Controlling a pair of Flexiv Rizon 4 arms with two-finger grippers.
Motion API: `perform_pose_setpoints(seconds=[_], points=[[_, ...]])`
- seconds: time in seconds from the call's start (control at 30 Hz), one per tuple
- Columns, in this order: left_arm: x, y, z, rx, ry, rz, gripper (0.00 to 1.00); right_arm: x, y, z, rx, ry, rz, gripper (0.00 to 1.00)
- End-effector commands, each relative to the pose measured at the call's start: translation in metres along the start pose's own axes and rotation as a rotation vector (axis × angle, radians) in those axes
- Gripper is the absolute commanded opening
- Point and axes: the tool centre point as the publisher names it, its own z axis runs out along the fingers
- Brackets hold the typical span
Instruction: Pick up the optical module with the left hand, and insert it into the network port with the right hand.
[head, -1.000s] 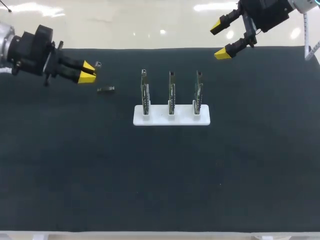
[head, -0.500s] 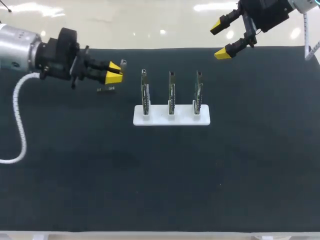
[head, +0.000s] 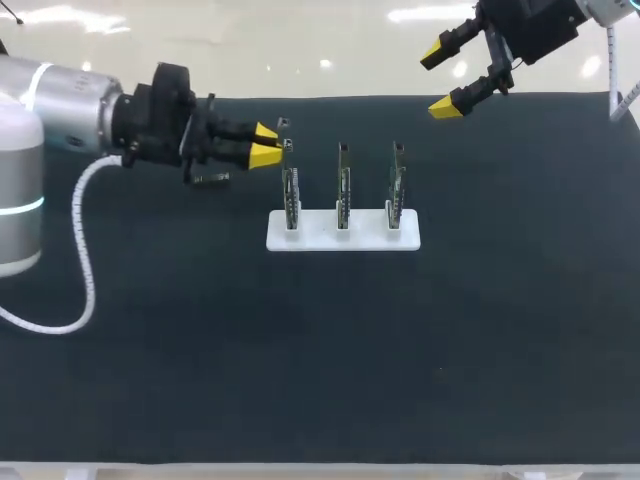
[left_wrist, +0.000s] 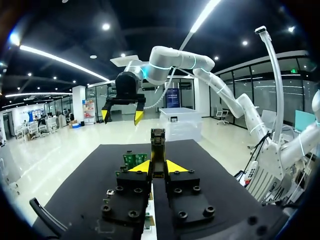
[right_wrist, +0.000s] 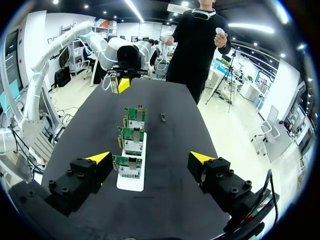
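The slim dark metal optical module (left_wrist: 158, 150) is pinched between the yellow fingertips of the left gripper (left_wrist: 158, 167). Its long axis runs straight on from the fingers. The boxy, open-framed free end points away from the wrist, toward the white plastic rack (head: 343, 232).

In the head view the optical module's tip (head: 284, 122) shows just past the left gripper (head: 266, 143). It is close to the top of the rack's left-end board and appears higher than it. Whether it touches that board cannot be told.

The rack holds three green circuit boards (head: 343, 185) upright in a row, edge-on to the head camera. In the left wrist view one board (left_wrist: 134, 160) shows just beside and below a fingertip.

A small dark piece (head: 210, 178) lies flat on the black bench (head: 300, 350), to the left of the rack and under the left arm. From the right wrist view it (right_wrist: 163, 117) lies beside the far end of the rack.

The right gripper (head: 446, 78) hangs over the bench's back edge, well apart from the rack's right end, with its fingers spread wide on nothing. In its own view the right gripper (right_wrist: 150, 158) frames the near end of the rack.
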Motion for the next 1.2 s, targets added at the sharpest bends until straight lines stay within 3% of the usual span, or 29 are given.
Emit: perform_pose_setpoints(seconds=[0.03, 0.37, 1.0, 1.2], points=[[-0.001, 0.006, 0.012, -0.013, -0.015, 0.009, 0.0, 0.0, 0.0, 0.0, 0.001, -0.002, -0.001, 1.0], [-0.01, 0.012, 0.029, -0.039, -0.059, 0.022, 0.0, 0.0, 0.0, 0.0, 0.001, -0.002, -0.001, 1.0], [-0.01, 0.012, 0.029, -0.039, -0.059, 0.022, 0.0, 0.0, 0.0, 0.0, 0.001, -0.002, -0.001, 1.0], [-0.01, 0.012, 0.029, -0.039, -0.059, 0.022, 0.0, -0.026, 0.006, -0.002, -0.041, 0.02, 0.032, 1.0]])
